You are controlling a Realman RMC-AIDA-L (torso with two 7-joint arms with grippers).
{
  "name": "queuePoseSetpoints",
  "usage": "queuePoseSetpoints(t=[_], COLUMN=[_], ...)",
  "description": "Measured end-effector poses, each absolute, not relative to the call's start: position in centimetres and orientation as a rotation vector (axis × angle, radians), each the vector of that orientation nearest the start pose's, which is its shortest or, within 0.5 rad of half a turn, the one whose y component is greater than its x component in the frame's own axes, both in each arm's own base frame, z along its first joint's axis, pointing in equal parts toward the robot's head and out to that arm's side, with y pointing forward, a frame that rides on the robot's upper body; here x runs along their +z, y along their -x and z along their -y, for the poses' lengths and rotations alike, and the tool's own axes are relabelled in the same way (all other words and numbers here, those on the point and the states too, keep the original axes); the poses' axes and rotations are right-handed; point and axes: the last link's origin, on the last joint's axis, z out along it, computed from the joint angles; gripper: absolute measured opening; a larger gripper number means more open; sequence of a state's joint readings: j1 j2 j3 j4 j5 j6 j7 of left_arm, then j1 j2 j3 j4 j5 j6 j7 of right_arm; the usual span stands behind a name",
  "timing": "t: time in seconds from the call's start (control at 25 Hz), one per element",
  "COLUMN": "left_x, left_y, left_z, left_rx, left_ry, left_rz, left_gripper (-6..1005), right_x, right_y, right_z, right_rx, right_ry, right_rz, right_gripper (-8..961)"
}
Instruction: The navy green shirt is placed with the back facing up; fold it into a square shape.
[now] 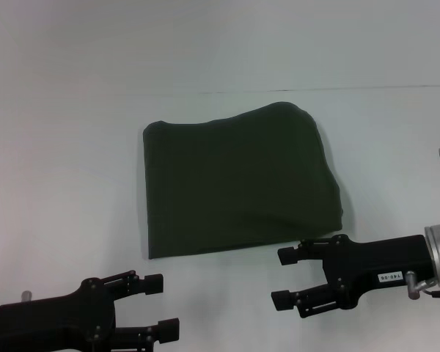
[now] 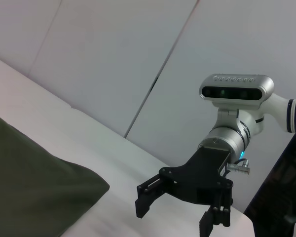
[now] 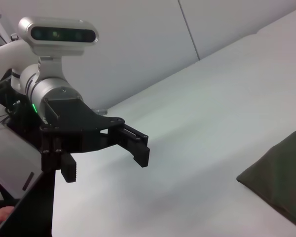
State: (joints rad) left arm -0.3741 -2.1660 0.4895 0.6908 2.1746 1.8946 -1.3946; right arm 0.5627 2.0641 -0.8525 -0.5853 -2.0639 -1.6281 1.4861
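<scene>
Looking down from the head view, the navy green shirt (image 1: 238,183) lies folded into a rough square on the white table (image 1: 59,147), its far-right corner bulging. Soft, light cloth like this would likely sag and slide on itself, so an edge or corner pinch looks best. The left gripper (image 1: 161,308) and right gripper (image 1: 287,277) hover near its front edge, jaws parted, empty.

The left wrist view shows a rounded shirt corner (image 2: 29,182) and the right gripper (image 2: 177,210) spread wide, apart from it.

The right wrist view shows another corner (image 3: 281,182) and the open left gripper (image 3: 106,160), holding nothing.
</scene>
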Motion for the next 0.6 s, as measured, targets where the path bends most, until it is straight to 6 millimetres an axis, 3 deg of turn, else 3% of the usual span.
queuePoseSetpoints(t=[0.6], left_x=[-1.29], left_y=[28.28], left_z=[-24.01], left_rx=[-0.949], left_ry=[2.810], left_rz=[0.891], left_gripper=[908], right_x=[-2.92], right_y=[-25.30], right_z=[-30.87], right_rx=[0.606], right_ry=[2.986], right_rz=[-0.768], right_gripper=[945])
